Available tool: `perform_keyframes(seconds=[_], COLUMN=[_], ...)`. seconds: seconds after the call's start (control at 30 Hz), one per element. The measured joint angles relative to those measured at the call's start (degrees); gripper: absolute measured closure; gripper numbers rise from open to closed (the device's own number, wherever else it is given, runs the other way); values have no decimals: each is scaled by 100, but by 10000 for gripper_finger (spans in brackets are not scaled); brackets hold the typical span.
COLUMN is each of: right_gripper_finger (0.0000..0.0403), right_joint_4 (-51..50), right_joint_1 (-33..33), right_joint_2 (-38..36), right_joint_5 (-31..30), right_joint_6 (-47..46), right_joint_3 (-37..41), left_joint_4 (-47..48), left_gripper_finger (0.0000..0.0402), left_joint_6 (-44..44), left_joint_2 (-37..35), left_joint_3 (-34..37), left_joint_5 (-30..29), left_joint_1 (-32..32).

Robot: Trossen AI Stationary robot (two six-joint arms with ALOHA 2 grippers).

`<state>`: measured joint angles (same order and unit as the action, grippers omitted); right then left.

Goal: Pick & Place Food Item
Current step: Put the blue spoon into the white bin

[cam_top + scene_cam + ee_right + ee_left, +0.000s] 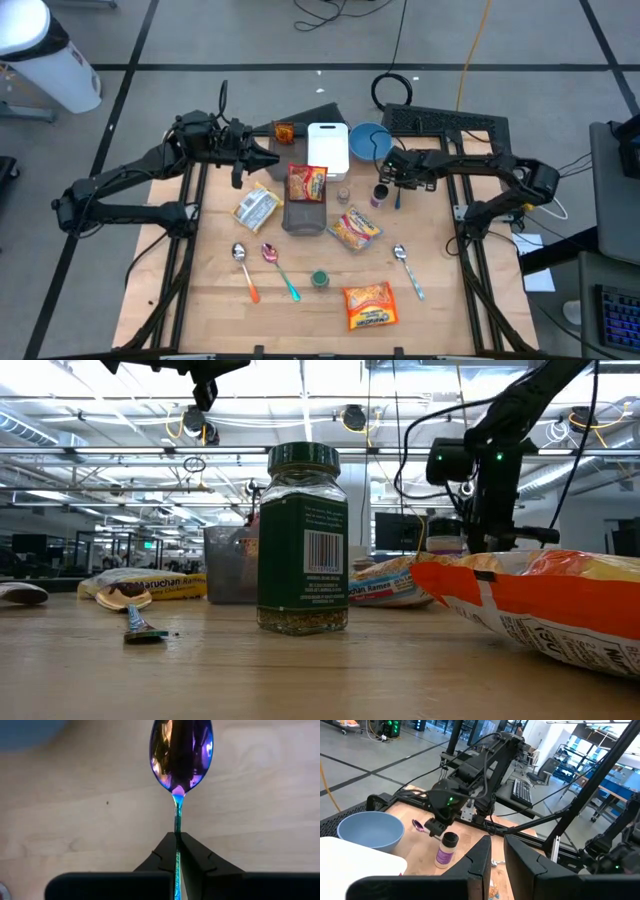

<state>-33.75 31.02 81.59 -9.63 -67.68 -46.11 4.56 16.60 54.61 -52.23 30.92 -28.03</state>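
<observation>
Pale wooden tabletop (200, 300) fills the middle of a grey-floored workshop, and over its far right part the right claw (177, 839) is clamped tight on the thin green handle of an iridescent purple metal spoon (181, 752), its bowl held out ahead of the fingers, facing the wrist camera, clear of the wood. That pinch low on the stem likely keeps the bowl free for scooping or for laying the spoon down somewhere. Just beside it stands a small purple-labelled jar with a black lid (446, 850), upright, and a little beyond that the round blue bowl (369, 141) next to a white rectangular bin. The left claw (497, 851) waits raised over the far left part of the tabletop, its dark fingers nearly together with only a slit between them; nothing shows in them, though its own camera sees little of the tips. The food items lie untouched: an orange-and-red noodle packet (308, 184) on a grey square tray (303, 217), another noodle packet (354, 228) right of it, a third (369, 305) near the front edge, and a silvery wrapped pack (256, 207) to the left. A green-lidded glass spice jar (303, 540) stands near the front, between three more spoons lying flat.
</observation>
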Motion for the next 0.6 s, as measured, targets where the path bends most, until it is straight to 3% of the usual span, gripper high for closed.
perform_keyframes(seconds=[0.4, 0.6], right_gripper_finger=[402, 403], right_joint_4=[352, 1300], right_joint_1=[-54, -336], right_joint_2=[-1340, -1967], right_joint_5=[-239, -261], right_joint_6=[283, 374], right_joint_3=[-2, -7], left_joint_4=[-1, -3], left_gripper_finger=[344, 344], left_joint_6=[-140, -111], left_joint_2=[0, 0], left_joint_3=[0, 0], left_joint_5=[-16, -305], left_joint_1=[0, 0])
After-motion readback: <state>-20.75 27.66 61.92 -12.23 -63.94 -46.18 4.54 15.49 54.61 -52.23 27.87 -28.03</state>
